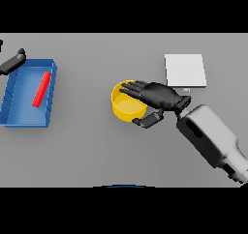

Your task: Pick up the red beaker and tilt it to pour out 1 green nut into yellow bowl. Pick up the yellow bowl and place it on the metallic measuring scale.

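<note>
The yellow bowl (124, 105) stands on the grey table near the middle. My right hand (160, 95) lies over its right side. The fingers (131, 88) reach over the opening and the thumb (147, 120) is near the right side, but the hand is open and does not hold the bowl. I see no green nut inside it. The red beaker (42, 89) lies on its side in a blue tray (26, 120) at the left. My left hand (13, 60) rests at the tray's far left corner, fingers straight and holding nothing. The metallic measuring scale (185, 69) sits just behind and right of the right hand.
My right forearm (210, 136) slants in from the lower right. Bare table lies between the tray and the bowl, and along the front.
</note>
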`<move>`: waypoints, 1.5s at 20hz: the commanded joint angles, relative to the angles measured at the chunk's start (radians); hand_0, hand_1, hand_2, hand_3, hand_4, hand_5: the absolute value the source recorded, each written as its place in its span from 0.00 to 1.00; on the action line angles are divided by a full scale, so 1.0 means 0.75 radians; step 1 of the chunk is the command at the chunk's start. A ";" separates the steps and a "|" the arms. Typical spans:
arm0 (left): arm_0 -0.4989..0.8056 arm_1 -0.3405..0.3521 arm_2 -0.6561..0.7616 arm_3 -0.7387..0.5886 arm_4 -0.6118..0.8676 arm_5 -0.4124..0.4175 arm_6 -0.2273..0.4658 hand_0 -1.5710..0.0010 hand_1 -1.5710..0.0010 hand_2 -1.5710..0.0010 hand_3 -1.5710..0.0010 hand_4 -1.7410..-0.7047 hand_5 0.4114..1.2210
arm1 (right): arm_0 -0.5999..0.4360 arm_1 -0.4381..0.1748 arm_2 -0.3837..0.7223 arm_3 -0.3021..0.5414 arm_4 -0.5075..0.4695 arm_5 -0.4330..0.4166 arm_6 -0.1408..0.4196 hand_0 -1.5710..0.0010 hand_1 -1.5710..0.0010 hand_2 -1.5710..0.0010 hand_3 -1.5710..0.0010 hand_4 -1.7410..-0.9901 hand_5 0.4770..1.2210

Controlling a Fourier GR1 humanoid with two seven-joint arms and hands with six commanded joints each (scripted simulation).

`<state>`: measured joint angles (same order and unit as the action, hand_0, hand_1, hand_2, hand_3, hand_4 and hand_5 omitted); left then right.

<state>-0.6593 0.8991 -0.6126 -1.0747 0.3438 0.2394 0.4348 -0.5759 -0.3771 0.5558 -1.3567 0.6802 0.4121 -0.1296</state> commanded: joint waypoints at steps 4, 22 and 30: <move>-0.011 -0.017 -0.003 0.007 -0.002 0.004 0.006 1.00 1.00 1.00 1.00 0.92 0.39 | -0.041 0.007 0.051 0.123 0.045 -0.021 -0.091 1.00 1.00 1.00 1.00 0.68 0.24; -0.029 -0.009 -0.012 -0.026 -0.009 0.016 0.055 1.00 1.00 1.00 1.00 0.91 0.40 | -0.121 0.096 0.126 0.335 0.085 0.005 -0.112 1.00 0.99 0.95 0.92 0.54 0.43; -0.010 -0.008 -0.006 -0.032 0.002 0.017 0.032 1.00 1.00 1.00 1.00 0.92 0.40 | -0.122 0.075 0.148 0.305 0.080 0.042 -0.131 0.32 0.39 0.40 0.36 0.24 0.88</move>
<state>-0.6666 0.8935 -0.6172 -1.0989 0.3450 0.2524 0.4590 -0.6672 -0.3210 0.6669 -1.1284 0.7388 0.4438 -0.2330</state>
